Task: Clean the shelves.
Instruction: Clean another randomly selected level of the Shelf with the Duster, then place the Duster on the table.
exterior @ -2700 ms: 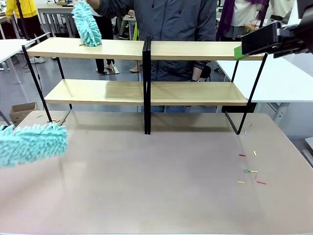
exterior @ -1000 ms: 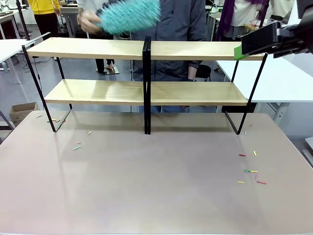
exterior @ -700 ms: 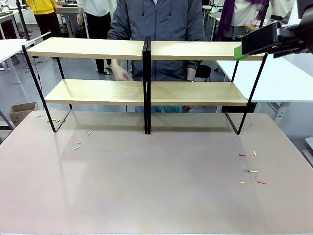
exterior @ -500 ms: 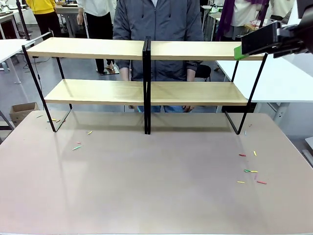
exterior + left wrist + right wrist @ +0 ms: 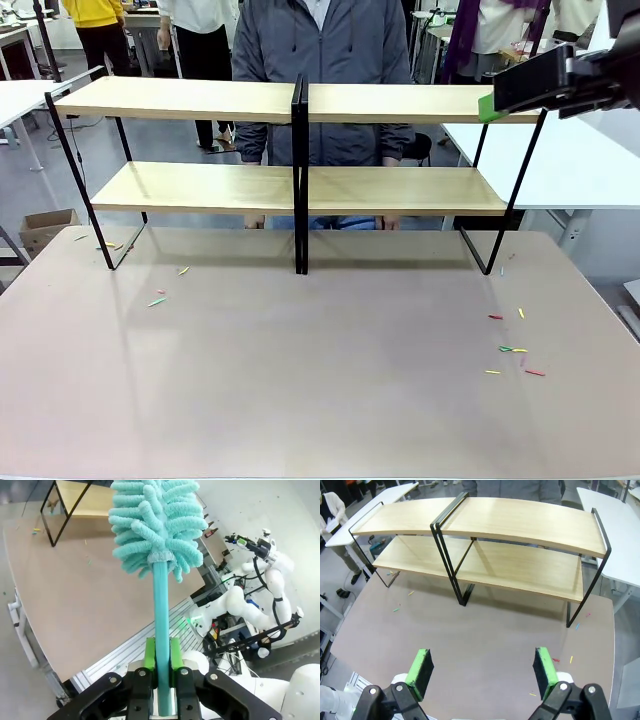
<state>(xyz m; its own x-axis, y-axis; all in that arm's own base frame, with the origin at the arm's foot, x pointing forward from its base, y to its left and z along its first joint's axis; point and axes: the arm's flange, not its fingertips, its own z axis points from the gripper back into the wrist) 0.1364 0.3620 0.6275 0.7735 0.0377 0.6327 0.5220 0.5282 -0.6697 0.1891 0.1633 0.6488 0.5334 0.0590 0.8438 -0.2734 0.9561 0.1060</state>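
While the person (image 5: 320, 60) is standing behind the shelves (image 5: 300, 170) with both hands hanging low at the far edge, the right gripper (image 5: 484, 672) is hovering high over the table (image 5: 320, 380), its green pads (image 5: 420, 667) spread wide apart and gripping nothing. Seen from that wrist, the shelves are lying ahead of and beyond the fingertips, both wooden boards bare, the black divider sitting slightly toward the left-hand pad. Small coloured scraps (image 5: 510, 350) are lying on the tabletop, some just past the right-hand pad, a few more (image 5: 402, 605) beyond the left-hand one near the rack's foot.

The left gripper (image 5: 162, 662) is clamping the teal handle of a duster (image 5: 156, 525) between its pads, the fluffy head sticking straight out past the fingertips. Beyond that head, one end of the shelves (image 5: 85, 500) is showing at the far side of the table, well apart from the duster. In the front view the right gripper (image 5: 487, 107) is hanging level with the top board's end.
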